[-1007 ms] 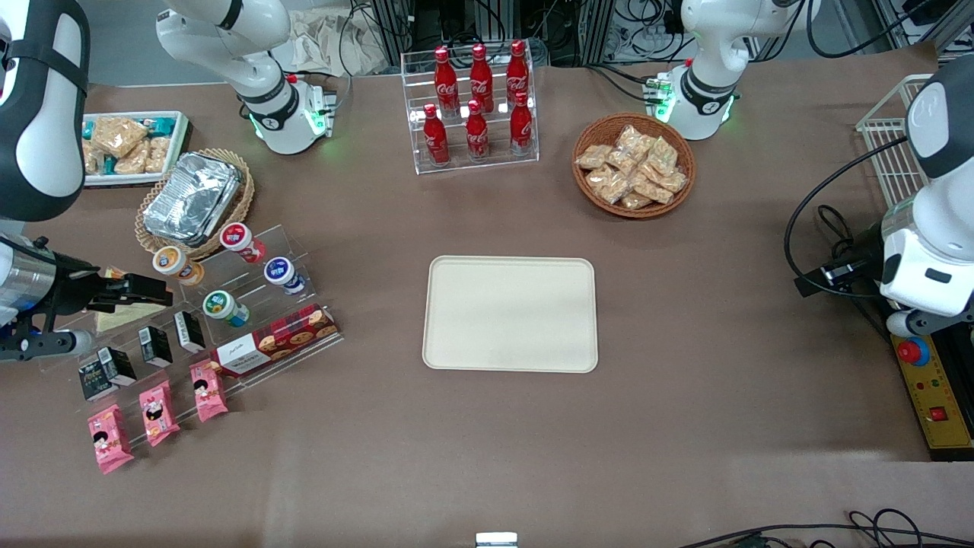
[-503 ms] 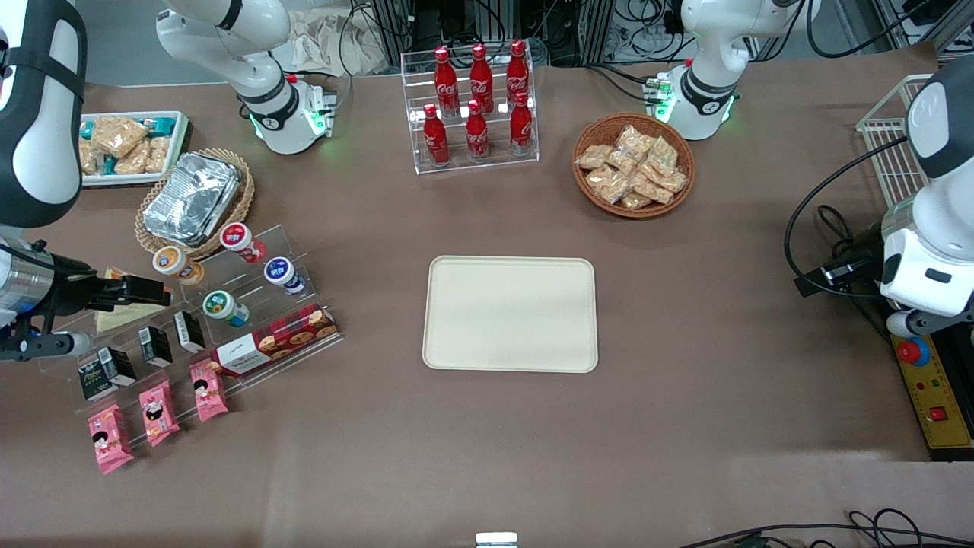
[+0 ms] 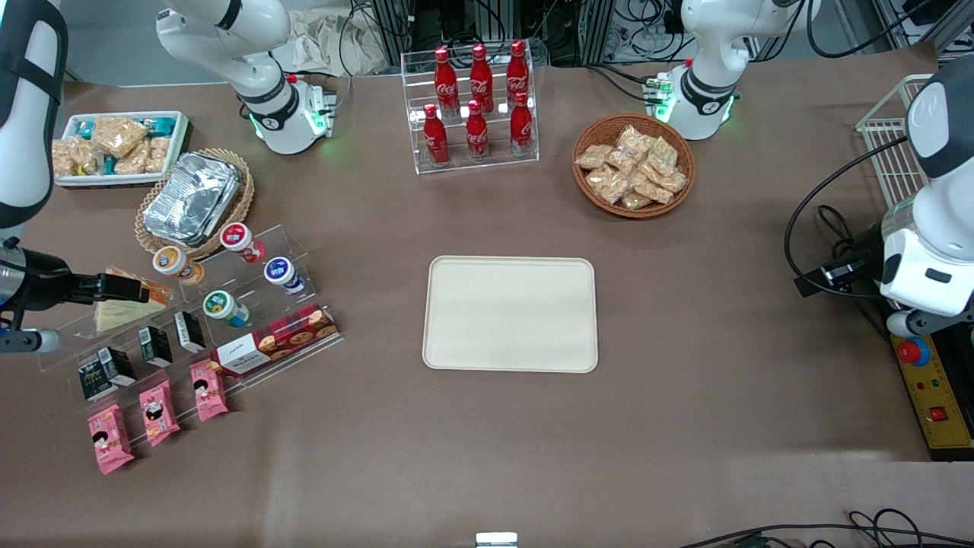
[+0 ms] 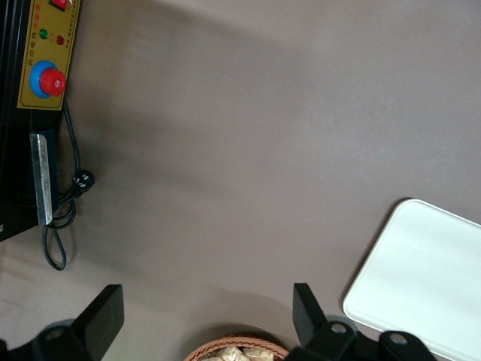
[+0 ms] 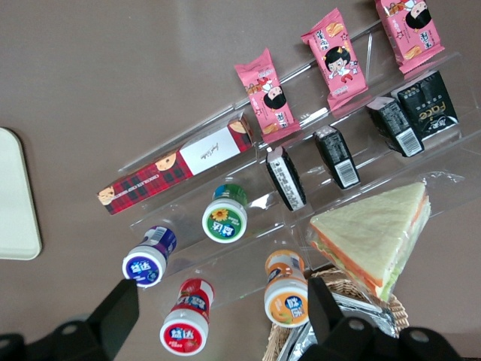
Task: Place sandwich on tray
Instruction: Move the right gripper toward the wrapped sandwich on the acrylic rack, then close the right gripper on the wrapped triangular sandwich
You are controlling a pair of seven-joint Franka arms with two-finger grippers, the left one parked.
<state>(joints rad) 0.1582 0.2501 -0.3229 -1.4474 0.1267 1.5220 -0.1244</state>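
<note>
Clear-wrapped sandwich sits on the shelf just beside an orange-lidded bottle, well apart from the tray; my gripper hovers above, jaws wide apart, so a careless descent may topple that bottle or let the wrap slip.

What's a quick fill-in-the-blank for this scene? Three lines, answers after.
1. The hand hovers over the clear stand with its fingers ____.
2. The sandwich lies on that stand, not yet on the ____.
3. The acrylic rack holds ____ red bottles.
Missing words: open; tray; six.
</note>
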